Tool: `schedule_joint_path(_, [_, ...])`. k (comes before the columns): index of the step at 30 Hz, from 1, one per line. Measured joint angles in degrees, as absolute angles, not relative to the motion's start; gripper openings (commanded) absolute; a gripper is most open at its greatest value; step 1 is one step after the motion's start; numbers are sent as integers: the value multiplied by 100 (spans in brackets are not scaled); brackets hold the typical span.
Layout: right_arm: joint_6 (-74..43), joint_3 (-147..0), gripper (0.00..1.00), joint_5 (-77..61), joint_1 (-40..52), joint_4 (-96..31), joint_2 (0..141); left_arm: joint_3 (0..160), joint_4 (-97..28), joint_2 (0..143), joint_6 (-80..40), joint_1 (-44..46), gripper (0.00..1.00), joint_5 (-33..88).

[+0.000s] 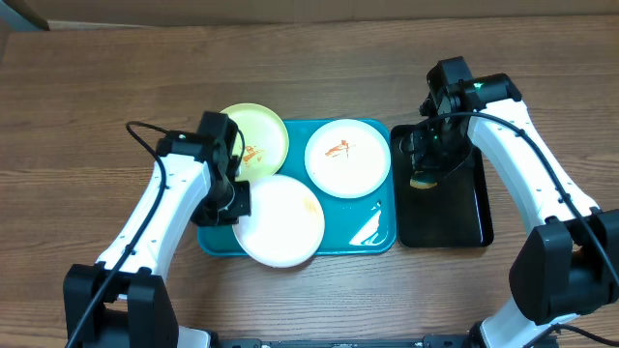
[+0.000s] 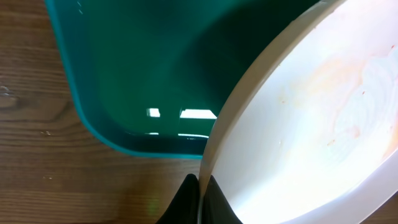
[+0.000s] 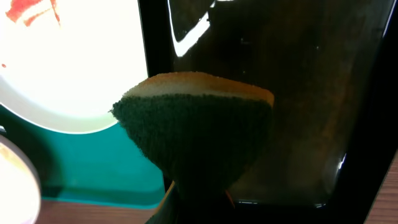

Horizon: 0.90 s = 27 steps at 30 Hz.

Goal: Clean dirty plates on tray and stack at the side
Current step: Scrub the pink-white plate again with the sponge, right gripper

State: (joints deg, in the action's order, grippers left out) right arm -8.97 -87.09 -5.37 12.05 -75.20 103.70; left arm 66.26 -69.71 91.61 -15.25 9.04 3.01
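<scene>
Though dirty, plate (image 2: 298, 143) in left tool (image 2: 200, 186).

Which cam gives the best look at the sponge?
Right wrist: the sponge sits mid-frame, with its dark scrub face and yellow top clear. Overhead shows the sponge small and partly hidden. Left wrist shows none of it.

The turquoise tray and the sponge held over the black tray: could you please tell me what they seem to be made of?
The tray: probably hard glossy plastic, since it mirrors bright lights sharply. The sponge: likely yellow foam with a dark green, matte, rough-looking scouring layer.
</scene>
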Motion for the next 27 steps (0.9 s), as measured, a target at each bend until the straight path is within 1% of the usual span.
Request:
schedule_joint_path(4, [-663, -8709, 4, -1028, 1236, -7463, 10370, 6193, -6702, 9153, -1459, 930, 4, 436])
schedule_joint_path(7, [-351, -8707, 4, -1391, 1428, -7367, 10368, 5905, -6410, 9153, -1444, 930, 4, 548])
schedule_joint_path(11, [-3, -8707, 4, -1634, 2029, -7011, 10370, 5749, -6034, 9150, -1435, 943, 4, 790])
schedule_joint_path(15, [174, -8654, 4, -1664, 2895, -6257, 10368, 5708, -5946, 9150, -1398, 1057, 4, 886])
schedule_joint_path(22, [244, -8272, 4, -1651, 3835, -5133, 10425, 5693, -5942, 9150, -1372, 1166, 4, 945])
schedule_joint_path(27, [257, -8156, 4, -1653, 4285, -4840, 10733, 5693, -5933, 9150, -1369, 1166, 4, 945])
